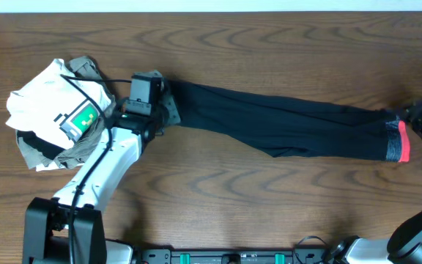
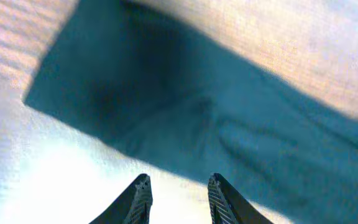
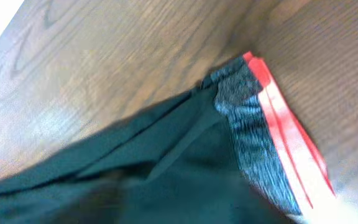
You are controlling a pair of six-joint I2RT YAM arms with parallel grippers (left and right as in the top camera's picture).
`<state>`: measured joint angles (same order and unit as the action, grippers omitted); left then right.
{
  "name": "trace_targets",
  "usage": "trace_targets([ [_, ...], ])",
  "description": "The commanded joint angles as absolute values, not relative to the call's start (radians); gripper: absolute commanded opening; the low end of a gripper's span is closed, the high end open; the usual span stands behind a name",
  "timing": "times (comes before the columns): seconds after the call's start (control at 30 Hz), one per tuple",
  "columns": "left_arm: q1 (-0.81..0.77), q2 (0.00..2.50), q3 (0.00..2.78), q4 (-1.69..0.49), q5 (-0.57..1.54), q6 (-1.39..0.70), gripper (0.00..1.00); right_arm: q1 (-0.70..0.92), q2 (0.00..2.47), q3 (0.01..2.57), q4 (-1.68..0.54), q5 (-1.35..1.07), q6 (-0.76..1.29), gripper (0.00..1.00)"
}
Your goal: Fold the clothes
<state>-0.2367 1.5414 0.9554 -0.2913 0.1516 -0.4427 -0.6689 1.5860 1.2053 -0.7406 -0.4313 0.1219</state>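
The black pants (image 1: 284, 121) lie stretched out lengthwise across the wooden table, leg ends to the left. Their grey waistband with coral edge (image 1: 400, 141) is at the right. My left gripper (image 1: 165, 106) hovers at the leg ends. In the left wrist view it (image 2: 179, 182) stands open, with only bare table between its fingertips (image 2: 143, 188) and the black fabric (image 2: 229, 118) just ahead. My right gripper (image 1: 416, 116) sits at the waistband end. Its fingers do not show in the right wrist view, where the waistband (image 3: 253, 130) and the pants (image 3: 166, 168) fill only the lower part of the frame.
A pile at the far left holds a white T-shirt with a green graphic (image 1: 50, 99) and an olive garment (image 1: 86, 67). The left arm (image 1: 101, 165) crosses beside that pile. The arm bases (image 1: 240, 257) line the front edge.
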Motion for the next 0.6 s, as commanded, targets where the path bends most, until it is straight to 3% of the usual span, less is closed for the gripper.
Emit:
trace_targets([
  [0.0,-0.258,1.554,0.966,-0.306,0.157,-0.419,0.33,-0.659,1.612,1.185,-0.759,-0.415,0.072,0.01],
  [0.57,-0.263,1.556,0.966,-0.309,0.157,-0.419,0.34,-0.574,1.853,1.097,-0.517,-0.393,0.127,0.01],
])
